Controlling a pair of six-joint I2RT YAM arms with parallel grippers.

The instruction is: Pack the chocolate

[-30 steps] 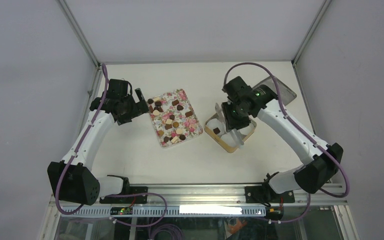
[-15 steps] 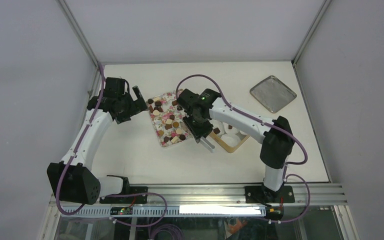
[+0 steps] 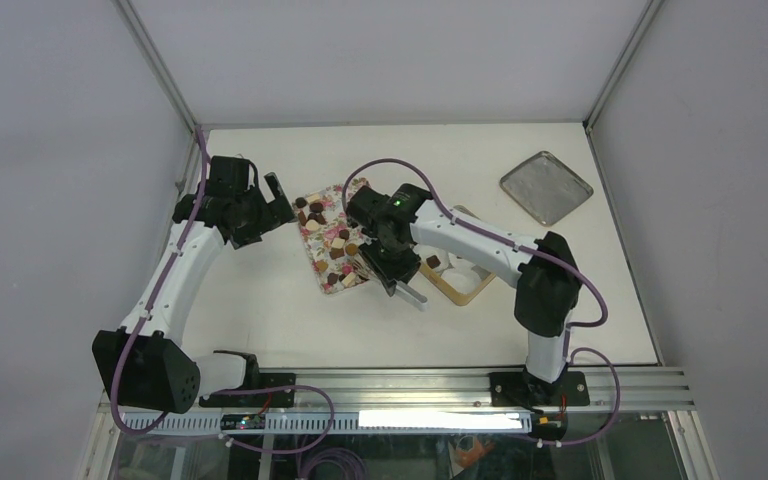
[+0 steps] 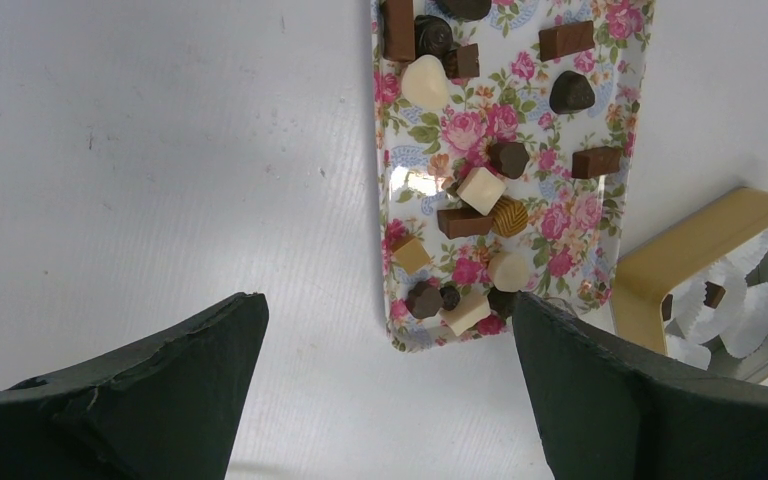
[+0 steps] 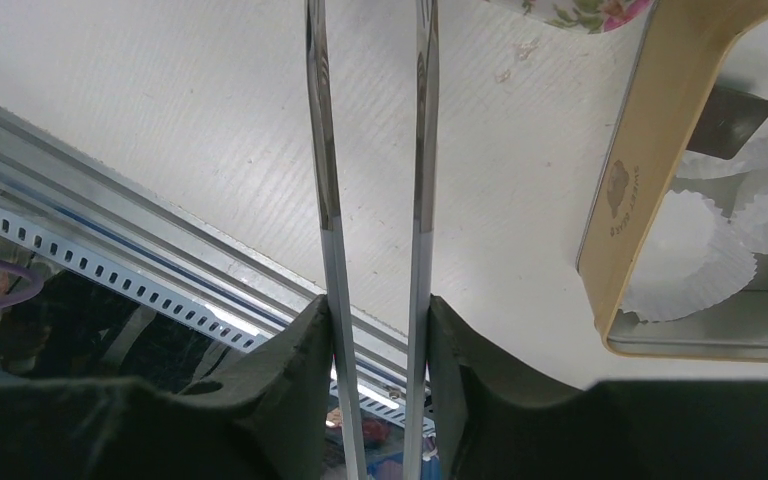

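Several chocolate pieces (image 3: 336, 246), dark brown, tan and cream, lie on the pink floral tray (image 3: 305, 232); they also show in the left wrist view (image 4: 484, 189). One dark piece (image 3: 433, 262) sits in the gold tin (image 3: 457, 287) among white paper cups, seen also in the right wrist view (image 5: 730, 118). My right gripper (image 3: 390, 278) is shut on metal tongs (image 5: 370, 150) at the tray's near right end; their tips are cut off at the frame top. My left gripper (image 3: 282, 200) is open and empty, left of the tray (image 4: 520, 215).
The gold tin (image 5: 640, 180) stands right of the tray, close to it, and holds white paper cups (image 5: 685, 265). A square metal lid (image 3: 546, 187) lies at the back right. The table's front rail (image 5: 110, 235) is near the tongs.
My right arm has swung left from over the tin to the tray's near right end, carrying the tongs. The metal lid is uncovered. The left arm has barely moved.
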